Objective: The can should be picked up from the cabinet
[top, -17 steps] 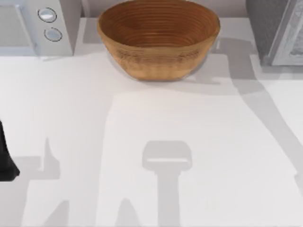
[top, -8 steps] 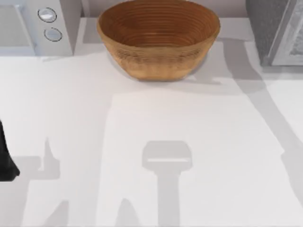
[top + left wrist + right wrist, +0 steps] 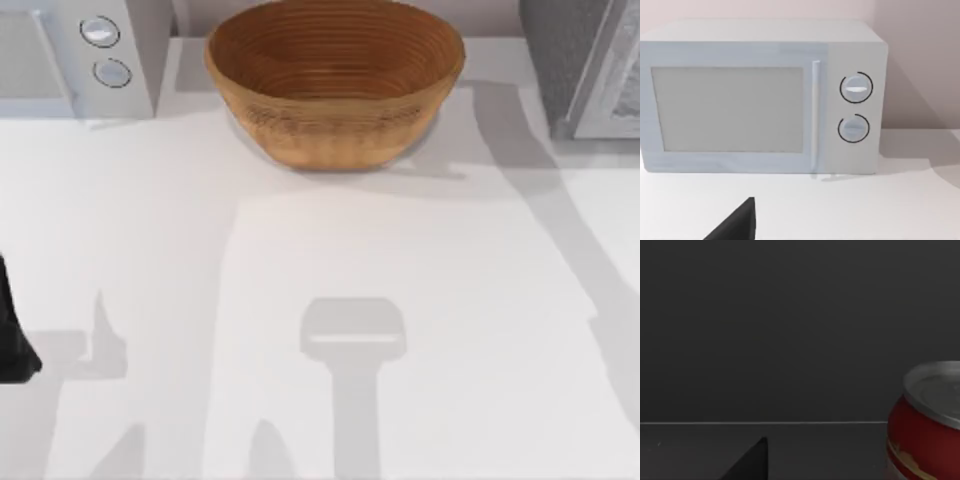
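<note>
A dark cabinet interior (image 3: 790, 330) forms the backdrop in the right wrist view, where the red can (image 3: 927, 425) stands upright at the lower right of the frame. The right gripper (image 3: 747, 462) sits off to one side of it, so it should centre on the can before closing. Whether its jaws are wide or narrow, I cannot tell. On the white table (image 3: 300, 300), a wicker basket (image 3: 335, 80) sits at upper centre and a microwave (image 3: 75, 55) at upper left; the left arm (image 3: 12, 330) is parked at the left edge.

Can (image 3: 925, 425): glossy red, brushed-metal lid; basket (image 3: 335, 80) ribbed, perhaps wicker; table (image 3: 300, 250) matt.
</note>
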